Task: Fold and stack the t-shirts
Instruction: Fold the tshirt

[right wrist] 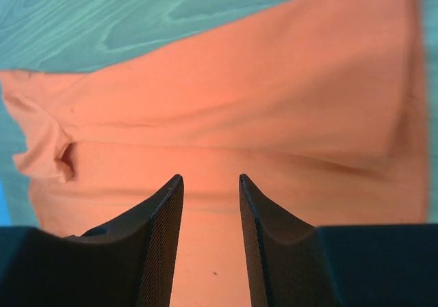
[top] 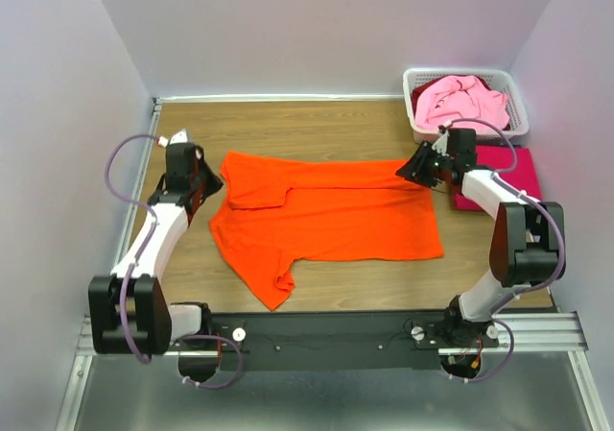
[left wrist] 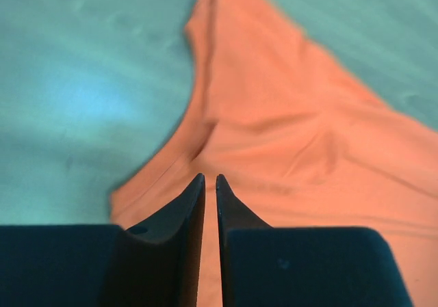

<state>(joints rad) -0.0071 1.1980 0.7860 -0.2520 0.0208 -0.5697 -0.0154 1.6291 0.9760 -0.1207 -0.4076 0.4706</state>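
Note:
The bright orange t-shirt (top: 326, 215) lies spread flat on the wooden table, its far sleeve folded inward. It also shows in the left wrist view (left wrist: 294, 122) and the right wrist view (right wrist: 260, 95). My left gripper (top: 206, 183) (left wrist: 211, 177) hovers over the shirt's left edge, its jaws shut with only a slit between them and nothing held. My right gripper (top: 419, 167) (right wrist: 211, 177) is open and empty above the shirt's far right corner. The magenta-red t-shirt (top: 504, 167) lies folded at the right, partly under my right arm. The pale pink t-shirt (top: 460, 100) sits crumpled in the basket.
A white slotted plastic basket (top: 518, 100) stands in the far right corner. Walls close in the table on the left, back and right. The black rail (top: 326, 335) with the arm bases runs along the near edge.

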